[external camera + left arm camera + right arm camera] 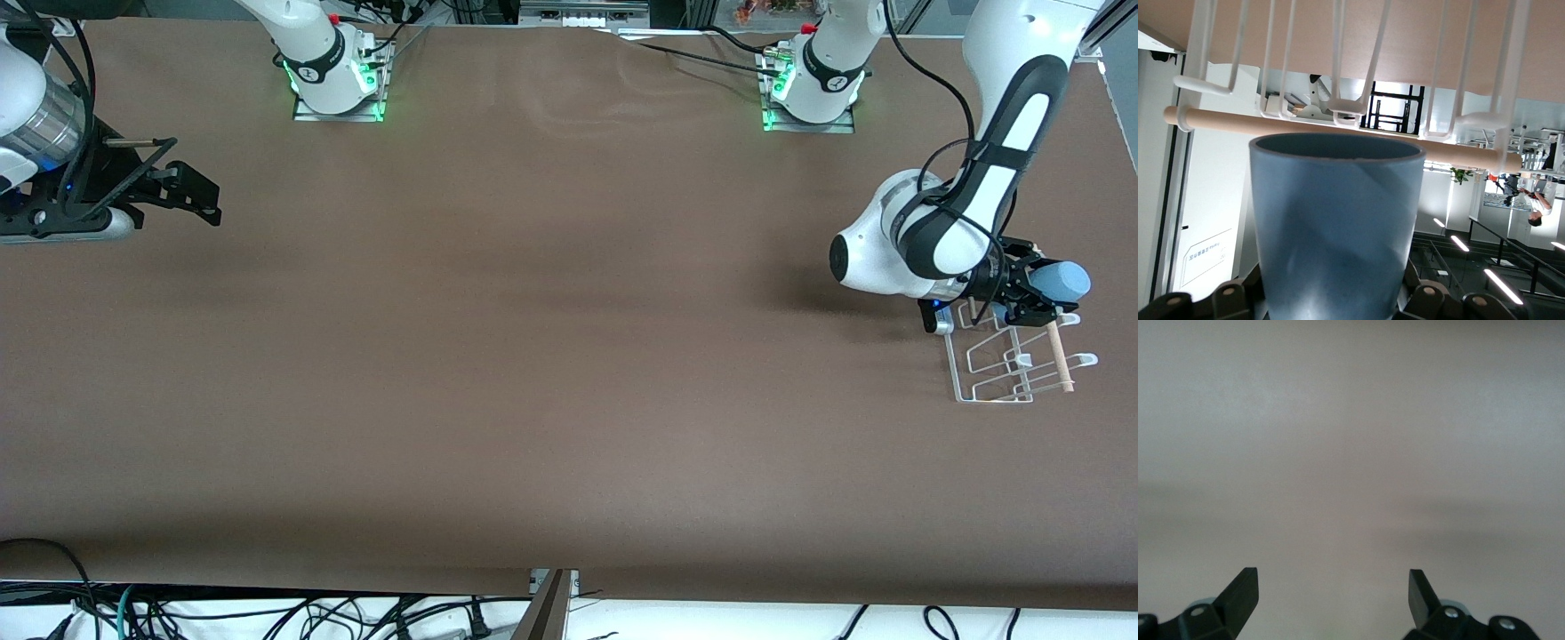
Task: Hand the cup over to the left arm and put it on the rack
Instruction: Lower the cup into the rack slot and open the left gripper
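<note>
Two arms stand at one brown worktop, each on its own base plate, so two plates lit green. Two pincers: the left pincer and the right pincer, each with two fingers. One light-blue cup, clamped in the left pincer. One white wire rack just under that pincer, carrying one pale wooden rod. In the left wrist view the rod crosses just past the cup's rim. The right pincer has its two fingers spread, with bare worktop beneath.
</note>
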`<state>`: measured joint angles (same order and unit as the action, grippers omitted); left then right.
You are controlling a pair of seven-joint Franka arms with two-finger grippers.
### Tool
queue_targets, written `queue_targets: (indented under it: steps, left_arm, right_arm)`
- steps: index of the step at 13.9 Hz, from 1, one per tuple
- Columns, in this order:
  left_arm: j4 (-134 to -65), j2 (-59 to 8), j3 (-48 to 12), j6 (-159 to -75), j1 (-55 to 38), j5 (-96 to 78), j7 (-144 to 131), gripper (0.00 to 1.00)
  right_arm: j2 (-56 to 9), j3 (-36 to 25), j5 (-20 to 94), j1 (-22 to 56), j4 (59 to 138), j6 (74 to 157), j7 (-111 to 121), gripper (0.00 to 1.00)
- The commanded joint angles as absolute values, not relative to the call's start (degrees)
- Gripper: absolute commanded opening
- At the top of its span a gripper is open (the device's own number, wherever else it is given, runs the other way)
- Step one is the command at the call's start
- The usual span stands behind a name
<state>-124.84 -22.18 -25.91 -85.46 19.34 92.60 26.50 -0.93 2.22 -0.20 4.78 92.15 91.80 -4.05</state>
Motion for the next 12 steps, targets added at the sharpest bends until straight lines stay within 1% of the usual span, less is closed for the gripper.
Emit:
queue_targets:
  steps: [1, 10, 11, 12]
  left_arm:
    - [-124.72, -22.94, -26.1, -85.52, 19.95, 94.48, 24.88, 0.0]
    - [-124.72, -25.14, -25.75, -85.43, 20.04, 96.06, 23.29, 0.0]
    - [-124.72, -25.22, -25.75, -85.43, 20.04, 96.06, 23.29, 0.32]
    - [-124.72, -25.14, -25.75, -85.43, 20.04, 96.06, 23.2, 0.99]
  right_arm:
    - [-1.49, 2.11, 0.62, 4.83, 90.44, 90.53, -4.13, 0.99]
    - [-1.49, 2.11, 0.62, 4.83, 90.44, 90.7, -4.22, 0.99]
    - [-1.49, 2.11, 0.62, 4.83, 90.44, 90.79, -4.22, 0.99]
    - [-1.49, 2.11, 0.62, 4.75, 90.44, 90.79, -4.22, 0.99]
